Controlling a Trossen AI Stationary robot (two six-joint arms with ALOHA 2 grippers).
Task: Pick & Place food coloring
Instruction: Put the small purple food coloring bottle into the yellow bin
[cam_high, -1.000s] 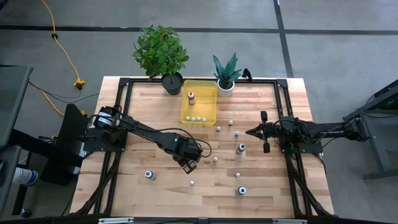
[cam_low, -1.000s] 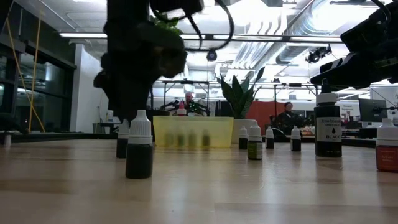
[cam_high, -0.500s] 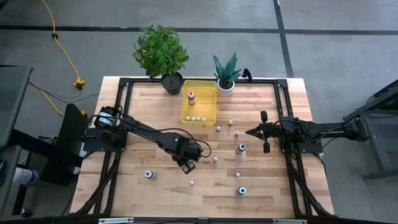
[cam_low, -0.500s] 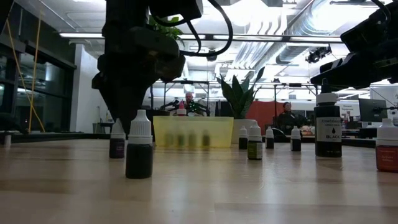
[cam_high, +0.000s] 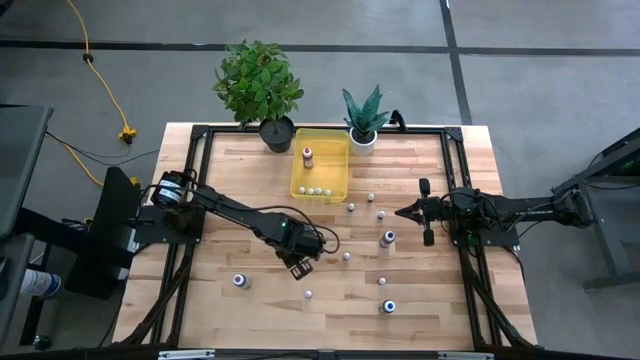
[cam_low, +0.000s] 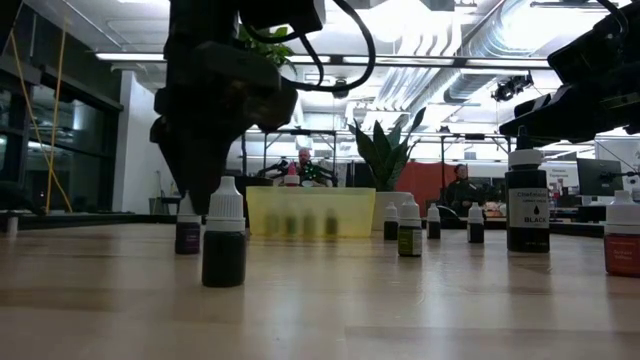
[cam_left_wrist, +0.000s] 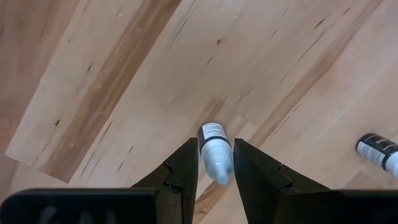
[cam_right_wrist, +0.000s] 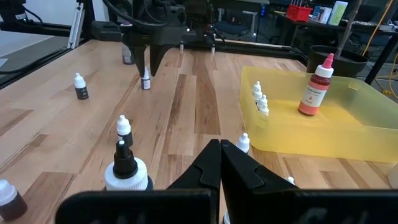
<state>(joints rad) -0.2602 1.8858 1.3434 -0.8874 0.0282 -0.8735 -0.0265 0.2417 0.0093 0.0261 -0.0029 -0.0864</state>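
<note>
The food coloring bottles are scattered over the wooden table: small white-capped ones (cam_high: 347, 256) and slightly larger dark ones (cam_high: 388, 238). Several more, plus a reddish bottle (cam_high: 308, 155), lie in the yellow tray (cam_high: 335, 170). My left gripper (cam_high: 303, 266) is at mid-table, pointing down and part open around one small bottle (cam_left_wrist: 214, 146), which also shows in the low view (cam_low: 187, 235). My right gripper (cam_high: 400, 212) waits shut over the table's right part, level and pointing left (cam_right_wrist: 221, 148). My left gripper has the small bottle between its two open fingers, at its white cap end (cam_left_wrist: 217, 167). The fingers (cam_left_wrist: 186, 165) come from above, pointing down. The bottle stands upright with its base on the table (cam_low: 187, 250).
A dark bottle (cam_low: 224, 245) stands near the front of the low view, close to the left gripper. Two potted plants (cam_high: 258, 85) (cam_high: 364, 115) stand at the far edge beside the tray. A big black bottle (cam_right_wrist: 126, 168) is close before the right gripper.
My left gripper has shifted slightly toward the table's left. The small bottle between its fingers has moved the same way by a little, still upright on the table.
</note>
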